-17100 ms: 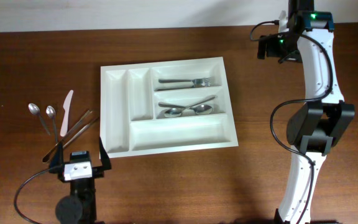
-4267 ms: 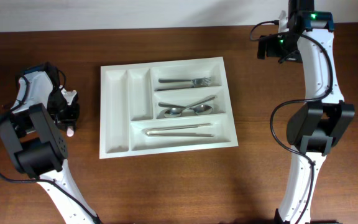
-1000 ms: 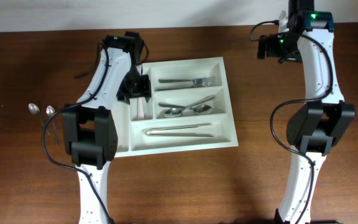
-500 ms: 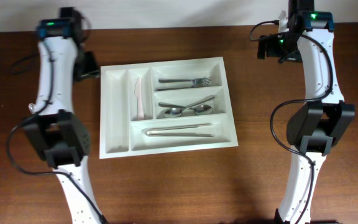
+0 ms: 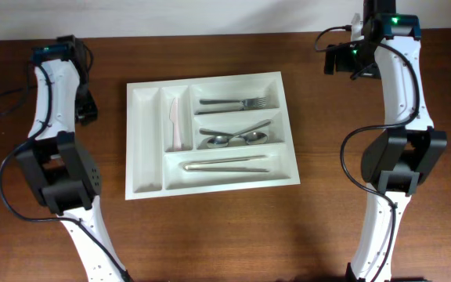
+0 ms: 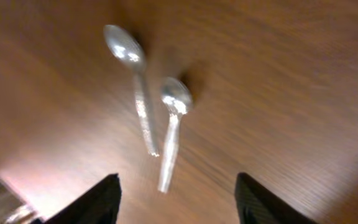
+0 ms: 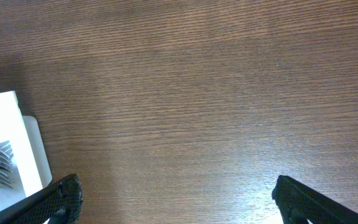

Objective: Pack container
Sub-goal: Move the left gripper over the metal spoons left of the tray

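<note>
Jaws: left parted, empty, near two spoons [image 6: 173, 124]; right spread wide, empty | tray [image 5: 144, 141] at table centre, toward far edge: likely light, stiff, prone to slide; best gripped by rim | left arm [image 5: 51, 90] arched along left edge, right arm [image 5: 402, 78] along right edge, wrists by far corners
</note>
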Tool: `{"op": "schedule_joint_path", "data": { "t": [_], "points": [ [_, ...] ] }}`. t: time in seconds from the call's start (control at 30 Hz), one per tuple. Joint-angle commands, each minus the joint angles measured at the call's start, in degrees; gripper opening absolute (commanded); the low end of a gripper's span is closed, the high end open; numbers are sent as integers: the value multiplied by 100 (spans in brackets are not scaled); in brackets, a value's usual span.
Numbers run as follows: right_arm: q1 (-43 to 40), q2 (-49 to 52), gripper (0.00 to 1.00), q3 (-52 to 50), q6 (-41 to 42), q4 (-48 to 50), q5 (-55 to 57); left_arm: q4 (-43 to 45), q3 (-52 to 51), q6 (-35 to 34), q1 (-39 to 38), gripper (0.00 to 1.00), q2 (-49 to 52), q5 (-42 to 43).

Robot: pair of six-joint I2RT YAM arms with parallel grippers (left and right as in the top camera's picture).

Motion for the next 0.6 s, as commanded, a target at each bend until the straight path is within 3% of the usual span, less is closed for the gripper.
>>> {"op": "schedule_joint_path", "data": {
  "t": [0.0, 0.57],
  "points": [
    [-48, -22, 99, -4, -35, 13, -28, 227, -273, 55, 15, 63, 4, -1027],
    [-48, -22, 99, -4, -35, 13, -28, 1641, -1502, 92, 20, 63, 22, -1134]
  ]
}}
